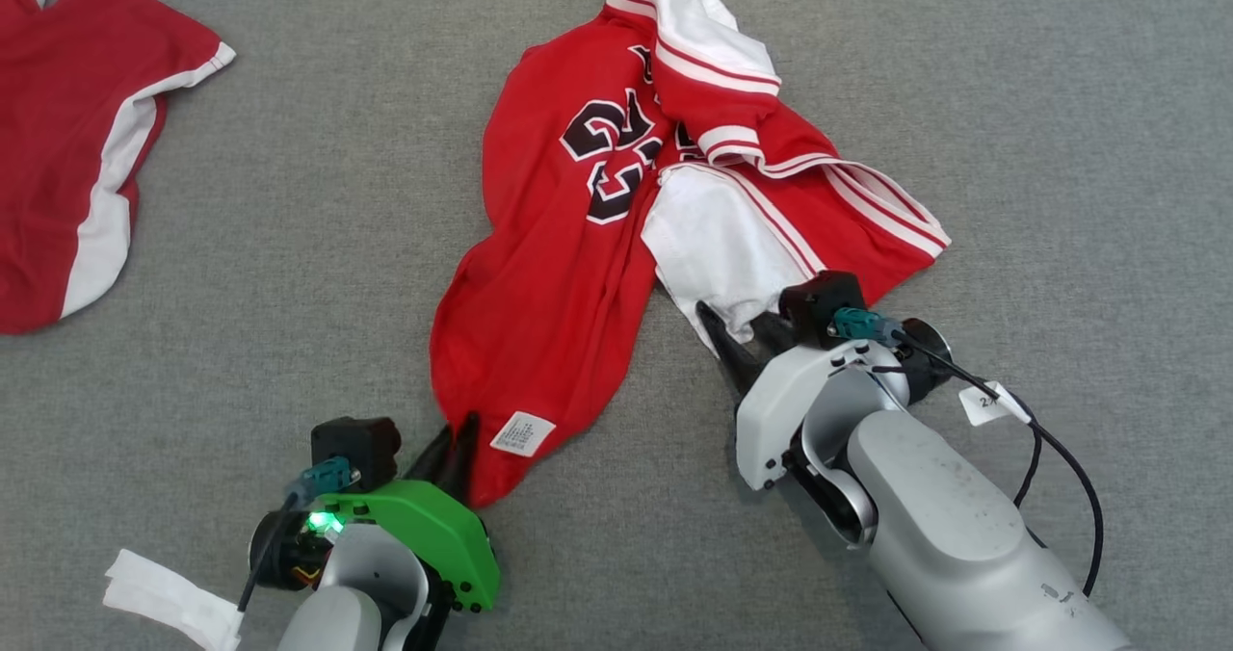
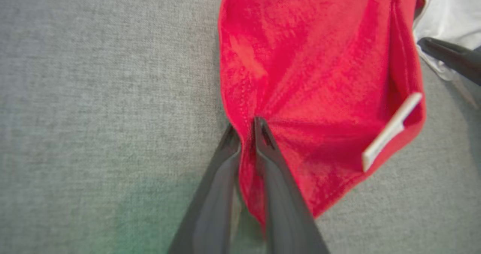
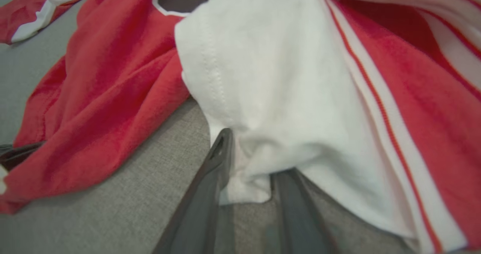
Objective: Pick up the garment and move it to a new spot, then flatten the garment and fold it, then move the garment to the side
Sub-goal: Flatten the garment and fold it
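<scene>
Left pincer (image 2: 246,128) clamps garment (image 1: 568,275); right pincer (image 1: 737,333) ajar astride it

A: Where did the head camera sit?
B: High, looking down on the tabletop (image 1: 289,247).
A: And the wrists?
B: Close behind the left claw (image 2: 245,125) and right claw (image 3: 251,154); both shared the garment (image 2: 319,77), possibly one hem.

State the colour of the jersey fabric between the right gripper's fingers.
White: the jersey shows it best at the right gripper in the right wrist view.
</scene>
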